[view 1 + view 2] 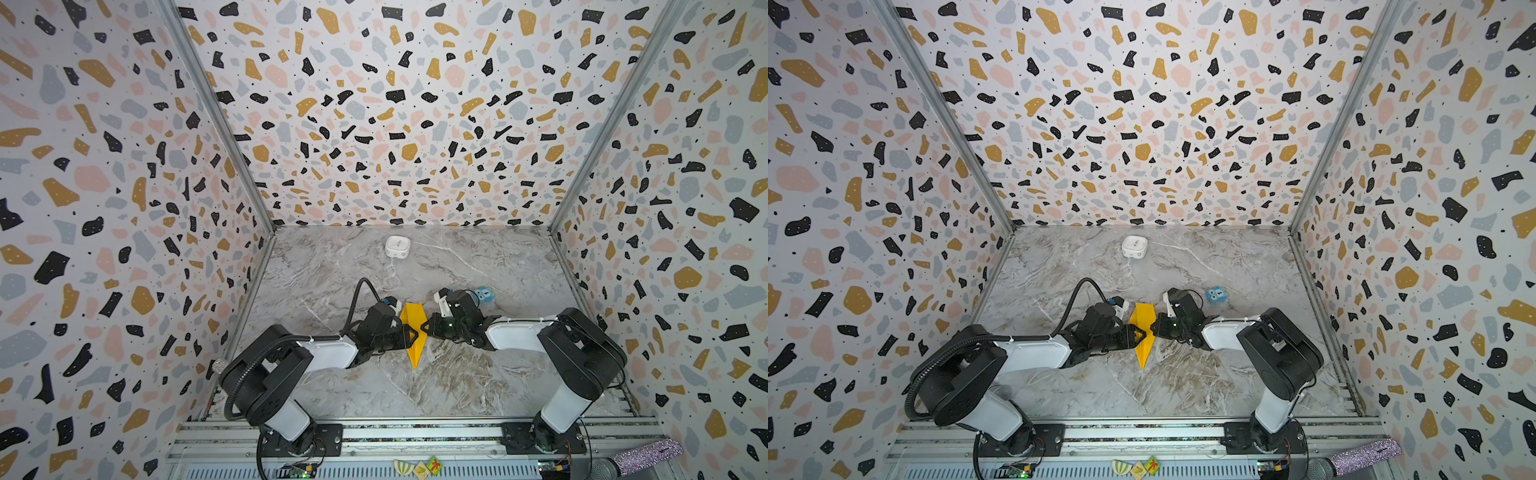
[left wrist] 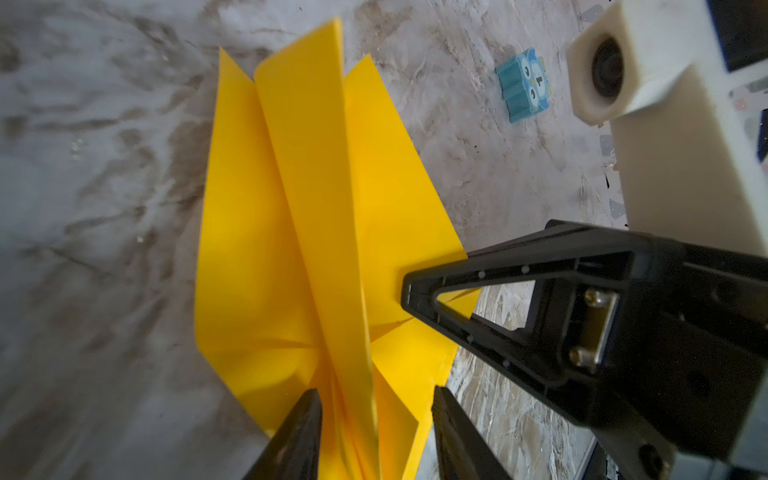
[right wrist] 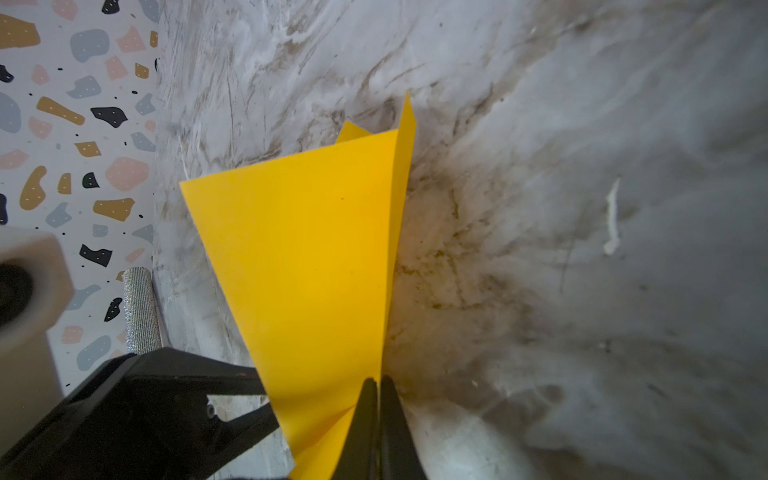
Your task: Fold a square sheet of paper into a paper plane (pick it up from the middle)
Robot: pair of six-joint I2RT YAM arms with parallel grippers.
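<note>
The yellow-orange sheet of paper is folded into a narrow pointed paper plane (image 1: 411,328) (image 1: 1142,328), standing on edge at the table's middle with its tip toward the front. My left gripper (image 1: 412,335) (image 2: 376,399) is open, its fingers straddling the plane's centre ridge and folded layers (image 2: 299,208); a thin gap shows beside one finger. From the opposite side my right gripper (image 1: 424,327) (image 3: 379,380) is shut on an edge of the plane (image 3: 307,257). In the left wrist view its black fingers (image 2: 419,291) press against a wing.
A small blue cube with eyes (image 1: 484,294) (image 2: 524,85) lies just behind the right gripper. A white rounded box (image 1: 397,246) stands near the back wall. Patterned walls close three sides. A metal rail (image 1: 415,432) runs along the front, with a glittery microphone (image 1: 636,459).
</note>
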